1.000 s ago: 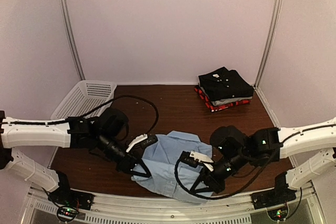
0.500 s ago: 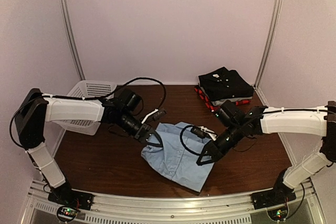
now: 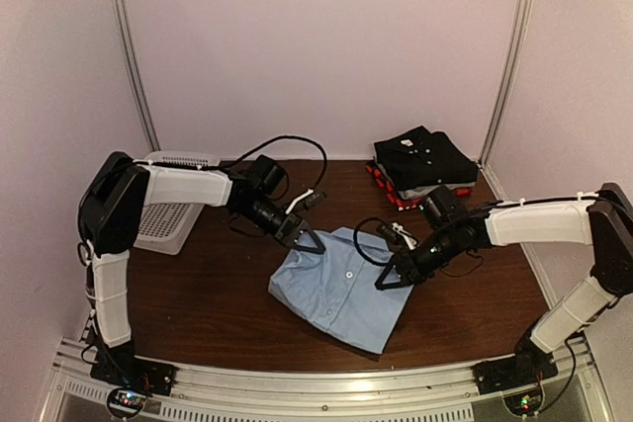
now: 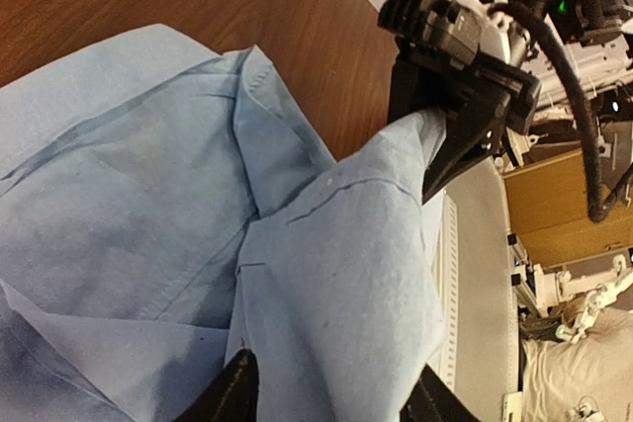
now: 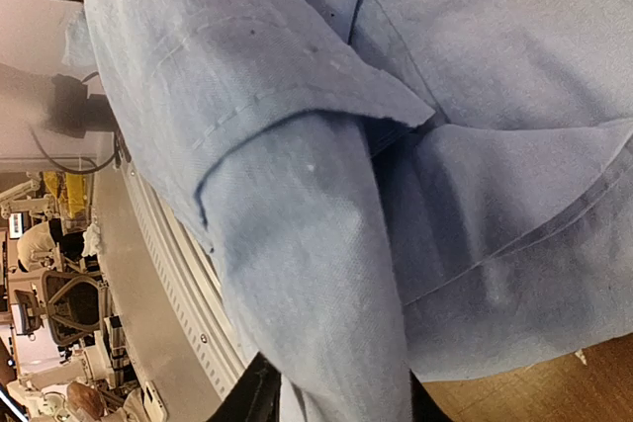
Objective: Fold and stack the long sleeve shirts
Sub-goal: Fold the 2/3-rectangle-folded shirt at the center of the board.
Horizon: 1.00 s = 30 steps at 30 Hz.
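Well, lt blue shirt [image 3: 341,289] half-folded, creased.

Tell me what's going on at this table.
The robot is folding a light blue shirt lying in the middle of the table. The left gripper is at its far left corner and the right gripper at its far right edge, each with cloth between its jaws; whether they grip it is unclear. A stack of folded shirts sits at the far right corner.

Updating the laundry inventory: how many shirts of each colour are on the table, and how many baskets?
Light blue shirt: 1
Black shirt: 1
Grey shirt: 1
Red-plaid shirt: 1
White basket: 1
Total: 5
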### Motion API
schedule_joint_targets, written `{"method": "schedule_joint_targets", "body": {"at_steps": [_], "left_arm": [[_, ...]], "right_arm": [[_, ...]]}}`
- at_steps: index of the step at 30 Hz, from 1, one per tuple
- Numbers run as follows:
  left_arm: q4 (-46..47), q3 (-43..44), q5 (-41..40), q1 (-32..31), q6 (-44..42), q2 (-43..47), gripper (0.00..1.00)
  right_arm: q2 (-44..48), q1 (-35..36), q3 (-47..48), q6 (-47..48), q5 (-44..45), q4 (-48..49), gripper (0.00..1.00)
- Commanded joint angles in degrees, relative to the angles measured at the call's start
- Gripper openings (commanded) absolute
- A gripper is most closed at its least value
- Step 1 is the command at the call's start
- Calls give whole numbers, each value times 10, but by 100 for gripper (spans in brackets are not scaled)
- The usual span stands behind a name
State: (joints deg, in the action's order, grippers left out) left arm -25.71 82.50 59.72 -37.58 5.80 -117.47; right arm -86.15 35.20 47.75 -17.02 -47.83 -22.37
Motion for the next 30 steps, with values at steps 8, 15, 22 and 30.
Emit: {"method": "schedule_joint_targets", "body": {"at_steps": [8, 15, 22, 30], "left_arm": [[-12, 86, 11, 54, -27, -76, 46], [-4, 117, -3, 65, -7, -100, 24], [53, 124, -36, 72, 45, -118, 0], [68, 132, -88, 72, 63, -137, 0]], "right_arm": [[-60, -59, -14, 4, -73, 117, 20], [-104, -103, 23, 30, -92, 101, 20], [-144, -130, 58, 25, -90, 113, 19], [-203, -138, 106, 24, -82, 116, 17]]}}
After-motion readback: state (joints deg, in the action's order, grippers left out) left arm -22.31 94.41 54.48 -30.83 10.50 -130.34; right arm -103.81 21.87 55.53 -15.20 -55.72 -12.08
